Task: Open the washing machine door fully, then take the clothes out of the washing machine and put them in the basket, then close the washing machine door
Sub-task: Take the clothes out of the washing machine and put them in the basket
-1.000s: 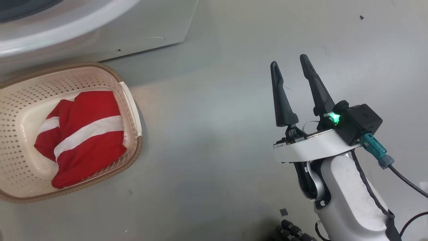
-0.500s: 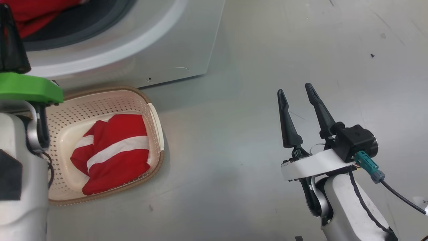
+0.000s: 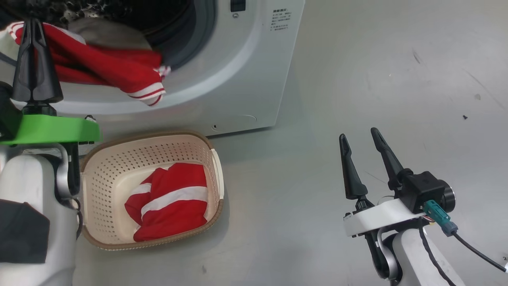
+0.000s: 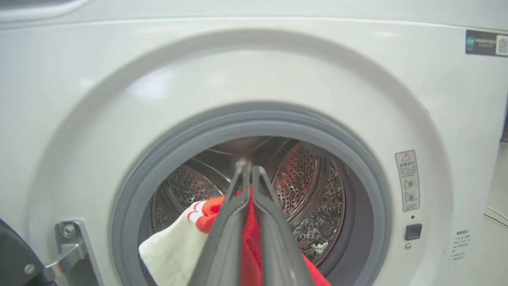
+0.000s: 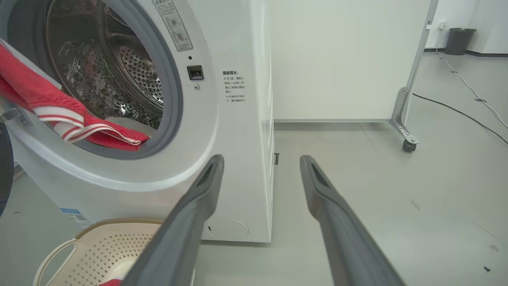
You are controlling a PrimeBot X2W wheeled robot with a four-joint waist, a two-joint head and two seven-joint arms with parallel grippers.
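Basically mid-unload: left gripper (image 4: 248,171) has its jaws clamped on the clothes (image 3: 107,67), red fabric pinched between them in the left wrist view. That piece hangs over the lower lip of the drum mouth of the washing machine (image 3: 246,79), partly out and above the basket (image 3: 119,159). The basket sits on the floor just in front of the washer and already holds another red-white piece (image 3: 170,206). Right gripper (image 3: 358,134) hovers over bare floor, well apart from the washer, jaws apart and empty. The opening is uncovered; the dark edge by the hinge is prob. the door (image 4: 10,258), and closing it is not yet done. Next move, imo: draw the fabric clear of the grey gasket w/o snagging, lower it over the basket, then part the jaws; after that, check the drum for leftovers. Writing: warning sticker (image 4: 406,178) w/ triangle + Chinese text, too small to read. Chinese text block (image 5: 235,85) sits right of the latch socket, dark label (image 4: 486,43) at the top corner, blue sticker (image 5: 73,216) low on the front w/ a QR-type code. No brand name legible.
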